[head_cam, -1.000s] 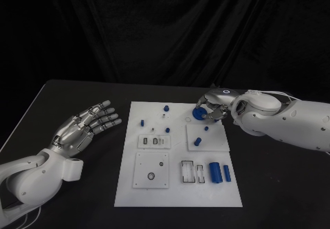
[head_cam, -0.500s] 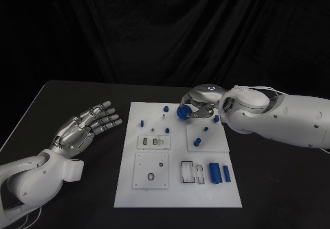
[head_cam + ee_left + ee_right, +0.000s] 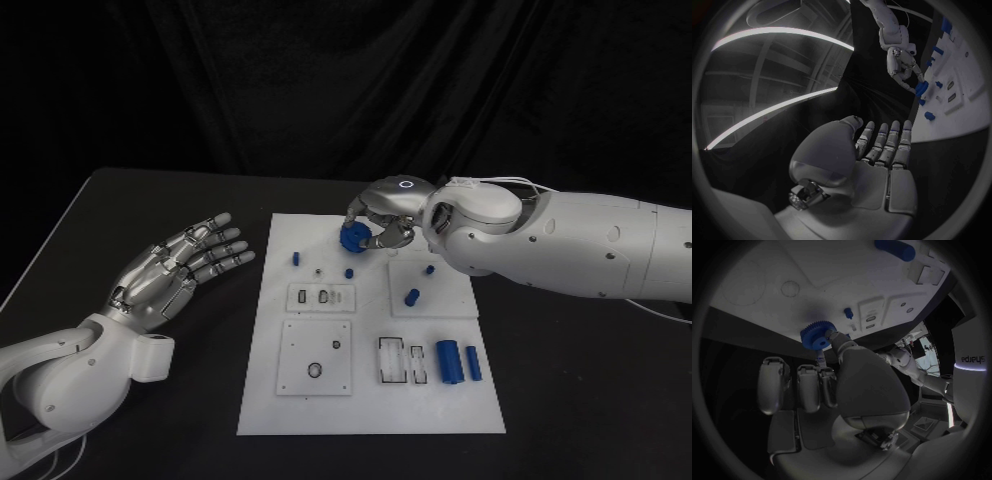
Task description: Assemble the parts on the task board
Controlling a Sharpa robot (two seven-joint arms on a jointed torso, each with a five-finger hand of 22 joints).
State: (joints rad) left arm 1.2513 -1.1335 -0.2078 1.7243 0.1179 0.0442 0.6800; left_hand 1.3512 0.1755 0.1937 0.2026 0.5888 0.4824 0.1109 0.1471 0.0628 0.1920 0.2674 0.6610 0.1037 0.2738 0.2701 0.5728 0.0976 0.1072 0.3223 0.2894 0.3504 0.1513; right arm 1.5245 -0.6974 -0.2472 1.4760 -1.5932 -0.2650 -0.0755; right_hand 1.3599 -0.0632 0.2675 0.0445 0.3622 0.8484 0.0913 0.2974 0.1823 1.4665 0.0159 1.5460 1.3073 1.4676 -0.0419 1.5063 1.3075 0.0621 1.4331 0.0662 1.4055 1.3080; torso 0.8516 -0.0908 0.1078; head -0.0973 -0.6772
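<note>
The white task board lies in the middle of the black table. My right hand hovers over the board's far edge and pinches a blue gear between thumb and finger. In the right wrist view the gear sits at the fingertips, just above the board. My left hand stays off the board's left side, with fingers spread and nothing in it. The left wrist view shows that open hand and, farther off, the right hand with the gear.
Small blue pegs stand on the board, and another blue piece lies on the raised right plate. Two blue cylinders lie near the front right. Slotted plates occupy the left half.
My right hand has carried the blue gear leftward along the board's far edge, from the far right corner to the far middle. The left hand has not moved.
</note>
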